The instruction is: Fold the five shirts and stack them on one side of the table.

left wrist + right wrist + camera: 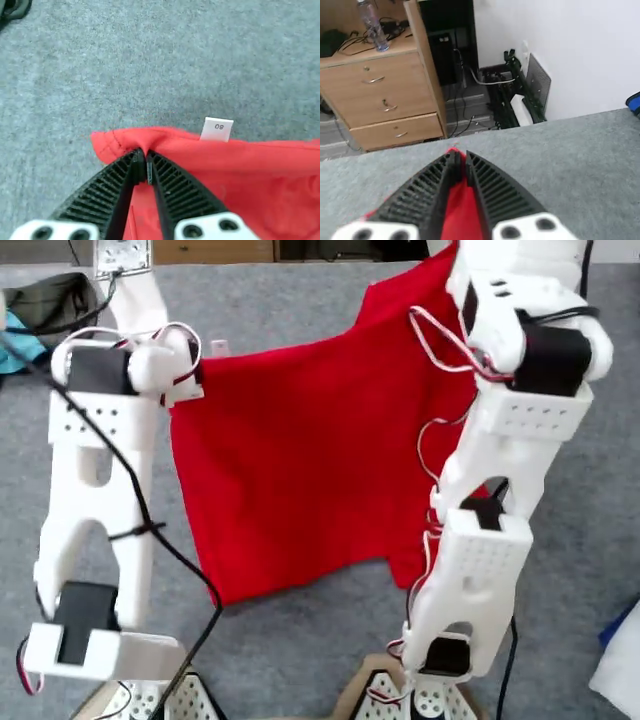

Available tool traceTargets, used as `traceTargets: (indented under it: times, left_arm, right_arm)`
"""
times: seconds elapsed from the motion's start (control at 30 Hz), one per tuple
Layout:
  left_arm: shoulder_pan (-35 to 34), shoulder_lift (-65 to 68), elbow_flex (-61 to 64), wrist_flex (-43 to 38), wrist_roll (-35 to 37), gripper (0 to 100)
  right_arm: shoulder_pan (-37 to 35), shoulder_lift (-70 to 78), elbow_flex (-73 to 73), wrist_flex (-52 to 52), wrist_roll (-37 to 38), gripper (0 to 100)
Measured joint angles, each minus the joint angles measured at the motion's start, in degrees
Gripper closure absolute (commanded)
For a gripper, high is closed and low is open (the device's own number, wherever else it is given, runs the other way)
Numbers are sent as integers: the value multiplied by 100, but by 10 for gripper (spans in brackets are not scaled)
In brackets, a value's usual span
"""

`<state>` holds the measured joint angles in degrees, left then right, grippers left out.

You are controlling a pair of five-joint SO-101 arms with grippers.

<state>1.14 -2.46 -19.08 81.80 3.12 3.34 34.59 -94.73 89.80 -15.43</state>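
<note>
Left gripper [146,167]: fingers clamped on the hem of the red shirt [320,460]; one white tag [217,129] just past the fingertips. Right gripper [459,160]: fingers clamped on another edge of the same shirt. The shirt is held up over the grey worktop [300,640] between both pairs of fingers. Far beyond the right fingers: one wooden cabinet [385,105], three drawers, all shut.
</note>
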Motion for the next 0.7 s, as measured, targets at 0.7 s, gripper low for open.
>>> traceTargets:
  times: [0.7]
  left_arm:
    - [-237,1811,9,-1345,0,982]
  right_arm:
    - [123,1864,18,-1512,0,992]
